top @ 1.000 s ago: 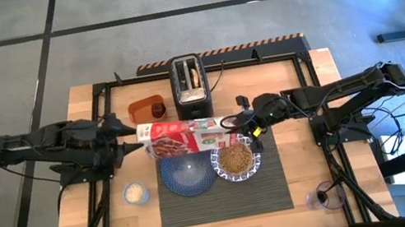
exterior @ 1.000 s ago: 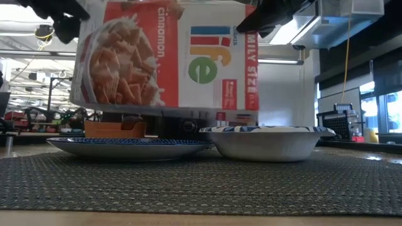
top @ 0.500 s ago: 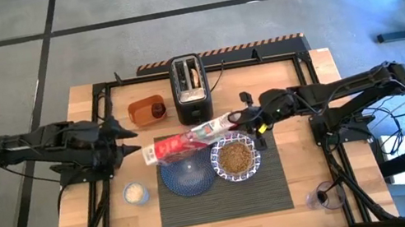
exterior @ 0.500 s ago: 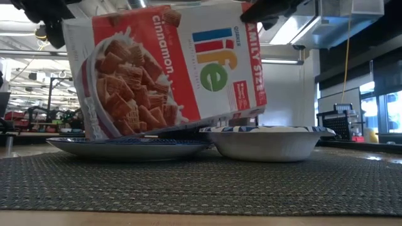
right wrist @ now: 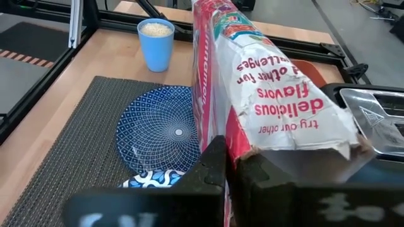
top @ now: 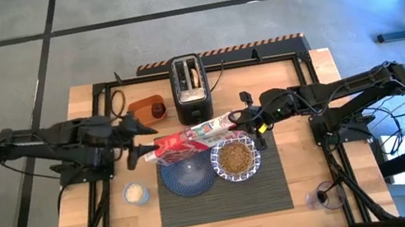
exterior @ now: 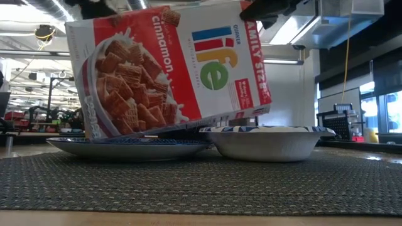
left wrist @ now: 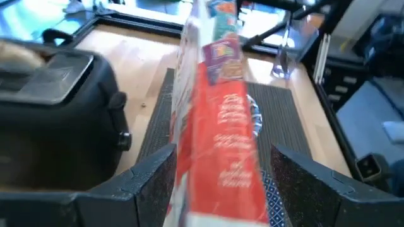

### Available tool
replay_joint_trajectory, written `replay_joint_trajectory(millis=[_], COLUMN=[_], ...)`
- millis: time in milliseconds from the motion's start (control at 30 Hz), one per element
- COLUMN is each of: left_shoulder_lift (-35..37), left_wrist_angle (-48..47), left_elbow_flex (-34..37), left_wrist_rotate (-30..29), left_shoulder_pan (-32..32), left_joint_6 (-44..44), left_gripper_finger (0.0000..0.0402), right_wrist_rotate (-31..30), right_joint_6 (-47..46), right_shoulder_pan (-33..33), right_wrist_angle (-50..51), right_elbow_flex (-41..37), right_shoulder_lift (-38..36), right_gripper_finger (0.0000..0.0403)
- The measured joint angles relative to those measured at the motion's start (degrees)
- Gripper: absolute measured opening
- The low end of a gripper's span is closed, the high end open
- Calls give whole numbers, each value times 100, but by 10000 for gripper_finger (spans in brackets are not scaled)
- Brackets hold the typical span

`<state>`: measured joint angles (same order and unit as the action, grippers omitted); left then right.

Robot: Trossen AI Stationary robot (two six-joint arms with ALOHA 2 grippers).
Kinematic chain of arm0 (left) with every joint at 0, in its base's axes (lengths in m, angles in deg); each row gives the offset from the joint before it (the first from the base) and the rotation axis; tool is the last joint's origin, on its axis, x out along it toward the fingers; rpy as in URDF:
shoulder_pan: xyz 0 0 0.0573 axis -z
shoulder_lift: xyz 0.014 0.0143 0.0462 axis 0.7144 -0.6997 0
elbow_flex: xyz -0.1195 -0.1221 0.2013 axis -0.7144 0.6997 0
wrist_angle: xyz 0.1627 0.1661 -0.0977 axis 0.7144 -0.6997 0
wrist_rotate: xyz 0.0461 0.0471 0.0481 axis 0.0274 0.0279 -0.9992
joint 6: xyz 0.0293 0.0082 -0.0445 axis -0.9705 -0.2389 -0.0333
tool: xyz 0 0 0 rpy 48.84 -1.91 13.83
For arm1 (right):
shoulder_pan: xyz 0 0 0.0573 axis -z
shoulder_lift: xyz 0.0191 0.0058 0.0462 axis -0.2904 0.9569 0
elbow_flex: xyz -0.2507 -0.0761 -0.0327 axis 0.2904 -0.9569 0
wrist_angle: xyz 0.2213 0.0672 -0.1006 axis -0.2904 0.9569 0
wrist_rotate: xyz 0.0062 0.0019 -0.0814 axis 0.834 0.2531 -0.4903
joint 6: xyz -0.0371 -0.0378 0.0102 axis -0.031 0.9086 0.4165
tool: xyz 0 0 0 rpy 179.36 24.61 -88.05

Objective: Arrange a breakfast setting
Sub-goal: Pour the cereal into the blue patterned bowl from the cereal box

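Observation:
A red cereal box (top: 194,136) lies lengthwise over the far side of the dark blue plate (top: 188,174), its printed face toward the near edge (exterior: 169,69). My right gripper (top: 247,120) is shut on its opened top end, above the patterned bowl (top: 236,159) of brown cereal. My left gripper (top: 140,139) is open, its fingers on either side of the box's bottom end (left wrist: 221,157). Plate and bowl stand on the ribbed placemat (top: 226,197). My left gripper: whether its fingers touch the box, I cannot tell. My right gripper pinches the torn top flap (right wrist: 252,148) between its two fingers, coming nearly level from the table's right, along the box. The box slopes: the held end is raised over the bowl, and the low corner (exterior: 88,135) is down at the plate's rim.
The black toaster (top: 189,82) stands just beyond the box. An orange tub (top: 141,107) with a dark red jar (top: 158,109) is at the far left. A blue cup (top: 136,194) stands left of the placemat and a glass (top: 323,196) at the near right.
The box hung level between both grippers. Its left end has come away from my left gripper and sunk to the plate, while the right end stayed held and raised, and the box has turned onto its edge. My left gripper drew back left, then came toward the box again.

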<state>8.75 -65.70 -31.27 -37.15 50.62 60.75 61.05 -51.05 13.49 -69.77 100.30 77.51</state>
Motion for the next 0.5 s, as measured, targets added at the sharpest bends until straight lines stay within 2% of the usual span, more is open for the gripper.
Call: replay_joint_trajectory(millis=[300, 500], left_shoulder_lift=[-1528, -2357], left_wrist_angle=[-314, -333], left_elbow_flex=[-1375, -1955], left_wrist_rotate=[23, 10], left_shoulder_pan=[-1, -3], left_joint_6=[-600, -680], left_gripper_finger=[247, 247], right_wrist_rotate=[-2, 0], right_joint_6=[0, 0], right_shoulder_pan=[4, 4], right_wrist_angle=[-19, -21], right_elbow_flex=[0, 0], right_shoulder_lift=[3, 3], right_gripper_finger=[0, 0])
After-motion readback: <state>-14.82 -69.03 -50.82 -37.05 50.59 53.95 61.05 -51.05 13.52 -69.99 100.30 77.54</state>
